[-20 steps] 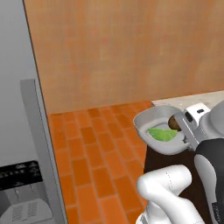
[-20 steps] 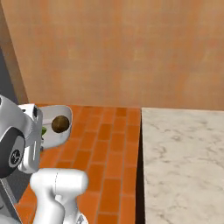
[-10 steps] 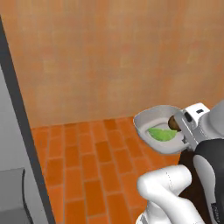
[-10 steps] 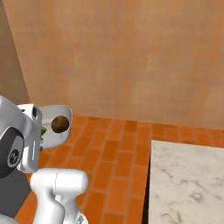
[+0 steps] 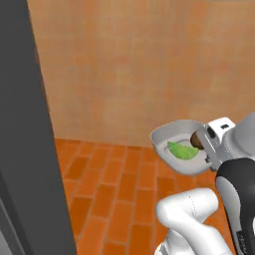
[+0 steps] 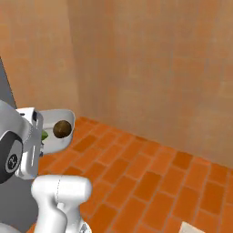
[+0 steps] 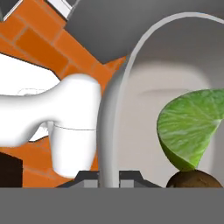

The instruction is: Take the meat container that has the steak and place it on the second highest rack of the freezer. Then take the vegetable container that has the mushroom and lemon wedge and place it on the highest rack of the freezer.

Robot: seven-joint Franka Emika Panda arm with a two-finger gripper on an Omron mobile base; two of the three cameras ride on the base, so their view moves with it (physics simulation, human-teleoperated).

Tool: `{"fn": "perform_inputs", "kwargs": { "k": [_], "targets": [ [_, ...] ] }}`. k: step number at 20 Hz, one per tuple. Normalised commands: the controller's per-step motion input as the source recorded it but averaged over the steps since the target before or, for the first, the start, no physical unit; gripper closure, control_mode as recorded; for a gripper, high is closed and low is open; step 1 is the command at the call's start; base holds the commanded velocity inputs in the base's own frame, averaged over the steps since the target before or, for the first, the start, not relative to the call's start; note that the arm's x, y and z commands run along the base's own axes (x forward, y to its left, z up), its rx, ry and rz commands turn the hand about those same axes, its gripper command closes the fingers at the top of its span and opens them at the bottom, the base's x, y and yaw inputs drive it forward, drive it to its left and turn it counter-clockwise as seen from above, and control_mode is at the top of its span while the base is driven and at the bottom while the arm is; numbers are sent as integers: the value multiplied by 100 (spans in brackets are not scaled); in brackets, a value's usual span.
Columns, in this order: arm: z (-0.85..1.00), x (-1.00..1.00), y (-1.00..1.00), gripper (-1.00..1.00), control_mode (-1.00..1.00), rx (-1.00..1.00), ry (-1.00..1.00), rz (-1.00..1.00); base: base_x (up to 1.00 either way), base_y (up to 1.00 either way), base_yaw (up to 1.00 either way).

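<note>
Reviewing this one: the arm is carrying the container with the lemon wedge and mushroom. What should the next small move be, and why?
Probably keep the vegetable container level and carry it on toward the freezer. The gripper is shut on the container's rim, with the lemon wedge and mushroom loose inside, held in the air above the brick floor. Only the freezer's grey side shows; no rack is in sight, so placing cannot start yet.
</note>
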Motion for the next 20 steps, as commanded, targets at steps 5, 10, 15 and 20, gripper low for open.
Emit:
{"fn": "perform_inputs", "kwargs": {
  "k": [5,10,15,20],
  "targets": [
    [0,0,0,100,100,0,0,0,35,13,79],
    [0,0,0,100,100,0,0,0,0,27,74],
    [0,0,0,100,100,0,0,0,2,16,63],
    [0,0,0,100,100,0,0,0,6,3,54]
  ]
}}
